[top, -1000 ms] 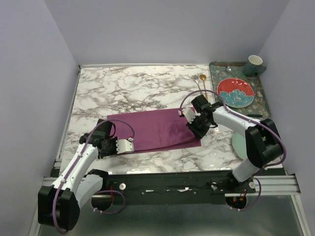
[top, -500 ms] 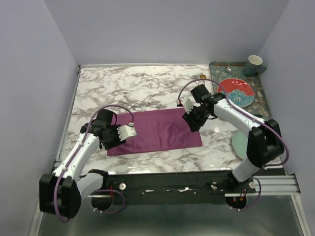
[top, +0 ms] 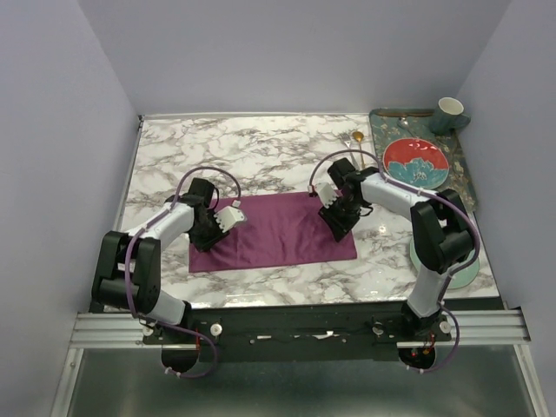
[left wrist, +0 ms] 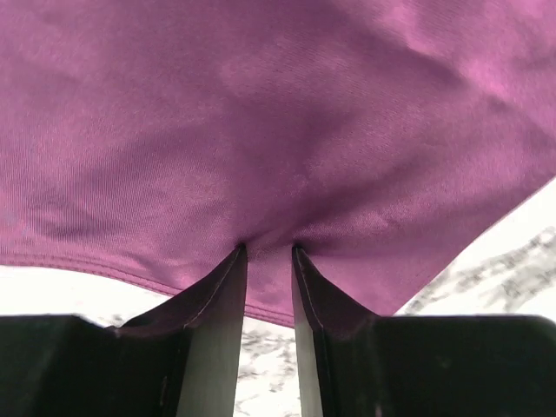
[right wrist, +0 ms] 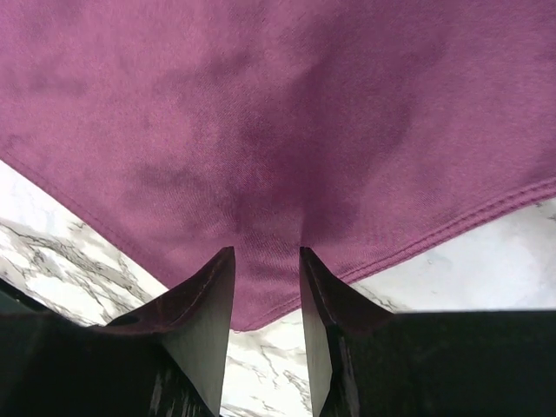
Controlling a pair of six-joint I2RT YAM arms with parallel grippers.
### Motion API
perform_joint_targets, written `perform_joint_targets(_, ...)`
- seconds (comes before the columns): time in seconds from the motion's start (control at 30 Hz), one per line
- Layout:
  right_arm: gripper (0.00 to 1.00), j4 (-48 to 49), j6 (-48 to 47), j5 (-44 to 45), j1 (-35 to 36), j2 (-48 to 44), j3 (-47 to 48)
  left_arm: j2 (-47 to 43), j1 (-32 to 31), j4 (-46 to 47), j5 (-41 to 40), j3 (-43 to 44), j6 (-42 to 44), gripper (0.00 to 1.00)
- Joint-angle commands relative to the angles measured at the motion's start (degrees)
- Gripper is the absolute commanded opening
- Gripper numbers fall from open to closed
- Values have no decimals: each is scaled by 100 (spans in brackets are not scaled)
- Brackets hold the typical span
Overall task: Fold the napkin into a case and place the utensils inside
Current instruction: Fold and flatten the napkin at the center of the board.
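The plum-purple napkin (top: 278,234) lies flat as a wide rectangle on the marble table. My left gripper (top: 228,217) is down by its near left corner. In the left wrist view its jaws (left wrist: 268,250) stand a little apart, tips pressed into the napkin (left wrist: 278,130), which creases around them. My right gripper (top: 331,209) rests by the near right corner. Its jaws (right wrist: 267,252) are likewise apart, tips on the napkin (right wrist: 261,113) near the hem. Of the utensils, the gold spoon (top: 357,138) lies behind the right arm. I cannot make out the fork against the marble.
A dark patterned tray (top: 380,129) at the back right holds a red plate (top: 416,162) and a mug (top: 450,113). A pale green plate (top: 420,256) sits at the right, partly under the right arm. Walls close in the table on three sides.
My left gripper shifted a little toward the napkin's far side. The right gripper shifted slightly by the near right corner. Both jaws opened, then narrowed.
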Motion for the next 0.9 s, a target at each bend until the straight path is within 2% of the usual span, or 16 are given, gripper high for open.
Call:
perform_joint_targets(0.0, 43, 93, 114, -194, 42, 11, -352, 462, -3, 338, -137, 422, -190, 37)
perform_joint_targets(0.17, 43, -74, 211, -590, 51, -279, -433, 332, 23, 22, 117, 843, -146, 43)
perform_joint_targets(0.2, 44, -127, 255, -695, 42, -549, -319, 226, 50, -48, 222, 949, -155, 51)
perform_joint_targets(0.27, 50, -267, 395, -950, 42, -823, 32, -124, 146, -224, 609, 1395, -381, 57)
perform_joint_targets(0.3, 53, -303, 457, -986, 33, -946, 504, -240, 164, -294, 810, 1589, -488, 78)
perform_joint_targets(0.33, 56, -338, 518, -995, 33, -1139, 822, -362, 190, -304, 1100, 1774, -619, 91)
perform_joint_targets(0.37, 70, -330, 658, -960, 25, -1193, 1103, -590, 225, -252, 1285, 2133, -995, 99)
perform_joint_targets(0.4, 80, -312, 712, -934, 16, -1246, 1689, -705, 226, -95, 1357, 2275, -1233, 99)
perform_joint_targets(0.43, 88, -216, 799, -899, 16, -1264, 1974, -802, 226, 299, 1401, 2390, -1567, 99)
perform_joint_targets(0.47, 100, -137, 1000, -890, 16, -1238, 2220, -934, 226, 511, 1453, 2643, -1857, 99)
perform_joint_targets(0.5, 100, -14, 1124, -881, 16, -1211, 2484, -979, 226, 731, 1471, 2750, -2443, 99)
perform_joint_targets(0.63, 100, 1309, 1784, -312, 16, -948, 3223, -1006, 208, 1819, 2225, 3085, -3063, 99)
perform_joint_targets(0.7, 100, 1725, 1994, -274, 7, -597, 3373, -953, 199, 2557, 2281, 2727, -3483, 99)
perform_joint_targets(0.73, 99, 1858, 2074, -361, 16, -396, 3548, -892, 199, 2866, 2193, 2638, -4417, 99)
perform_joint_targets(0.8, 100, 1685, 2424, -502, -2, 252, 4250, -506, 208, 3150, 2514, 2654, -4776, 99)
perform_joint_targets(0.87, 100, 1315, 2775, -1290, -37, 580, 4524, -33, 217, 3167, 2824, 2751, -5443, 99)
